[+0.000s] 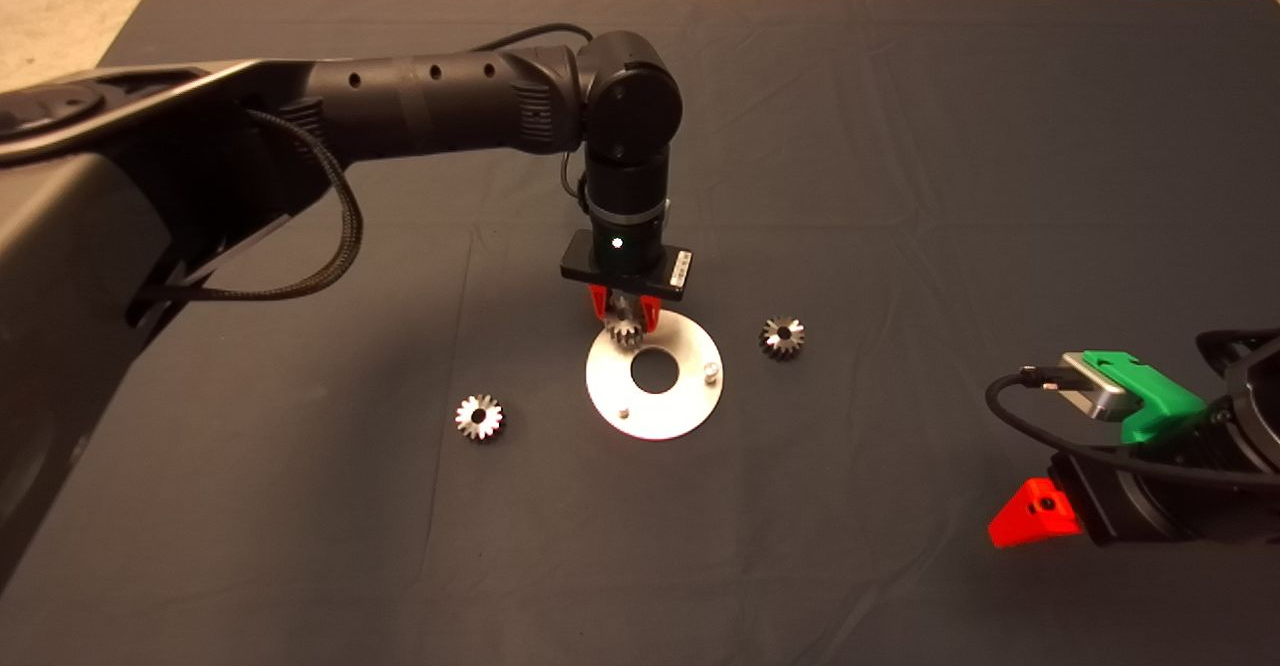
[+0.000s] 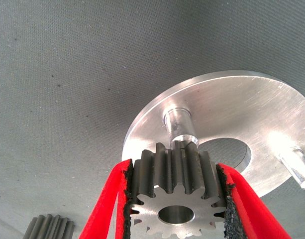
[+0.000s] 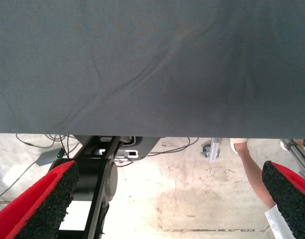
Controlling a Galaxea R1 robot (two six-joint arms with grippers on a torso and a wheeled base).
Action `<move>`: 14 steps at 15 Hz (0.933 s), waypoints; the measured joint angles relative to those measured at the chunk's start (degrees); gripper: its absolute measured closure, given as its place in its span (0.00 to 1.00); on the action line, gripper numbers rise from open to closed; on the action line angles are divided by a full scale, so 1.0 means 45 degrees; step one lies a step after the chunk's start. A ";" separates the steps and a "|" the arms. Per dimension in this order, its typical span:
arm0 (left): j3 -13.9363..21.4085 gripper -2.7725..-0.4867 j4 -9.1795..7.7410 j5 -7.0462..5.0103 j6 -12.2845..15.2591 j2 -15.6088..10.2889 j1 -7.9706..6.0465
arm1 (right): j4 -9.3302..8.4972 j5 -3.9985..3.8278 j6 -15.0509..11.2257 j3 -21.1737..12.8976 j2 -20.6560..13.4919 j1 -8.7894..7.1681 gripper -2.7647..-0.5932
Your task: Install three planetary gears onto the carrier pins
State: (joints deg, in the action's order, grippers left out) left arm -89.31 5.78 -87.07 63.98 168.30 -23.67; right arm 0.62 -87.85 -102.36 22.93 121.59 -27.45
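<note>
The left arm point(image 1: 430, 106) reaches in over the dark mat point(image 1: 900, 146) and points its wrist straight down. The left gripper point(image 1: 624, 318) hangs at the far left rim of a flat round silver disc point(image 1: 690, 396). Its two red fingers point(image 2: 105, 209) are clamped on one small gear point(image 2: 174, 191), black pads pressed against the teeth on opposite sides.

In the left wrist view the held gear sits between the fingertips with its flat face and dark centre hole turned toward the camera. Its teeth run lengthwise away from the fingers, so its axis points down at the disc. Just past the fingertips a short silver pin point(image 2: 179, 123) stands up from the disc, close to the far end of the gear; whether the two touch cannot be told. A second pin point(image 2: 297, 167) stands further round the disc, off to one side of the fingers.

A second gear point(image 1: 479, 416) lies flat on the mat, hole up, well out to the side of the left gripper and clear of the disc. In the head view, two pins stand free on the disc, one point(image 1: 623, 411) at the near rim and one point(image 1: 711, 371) at the right rim, either side of the big centre hole. A third gear point(image 1: 782, 336) rests on the mat just beyond the disc's right rim, hole up.

The right gripper point(image 1: 1060, 466) waits at the mat's lower right edge. Its fingers point(image 3: 43, 204) stand wide apart, holding nothing. Between them show the mat edge, a pale floor point(image 3: 192, 199) and a person's leg point(image 3: 252, 169).
</note>
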 joint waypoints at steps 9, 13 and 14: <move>-0.0049 0.82 0.0000 0.0005 -0.0192 0.0068 -0.0011 | 0.0000 0.0005 0.0000 0.0000 0.0000 -0.0001 0.01; -0.0049 0.82 0.0000 0.0005 -0.0290 0.0073 -0.0011 | 0.0000 0.0000 0.0000 0.0000 0.0000 -0.0001 0.01; -0.0049 0.82 0.0005 0.0005 -0.0314 0.0073 -0.0011 | 0.0000 0.0000 0.0000 0.0000 0.0000 0.0000 0.01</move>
State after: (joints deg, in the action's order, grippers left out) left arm -89.53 5.80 -87.04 62.56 168.63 -23.72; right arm 0.62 -87.85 -102.36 22.93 121.59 -27.45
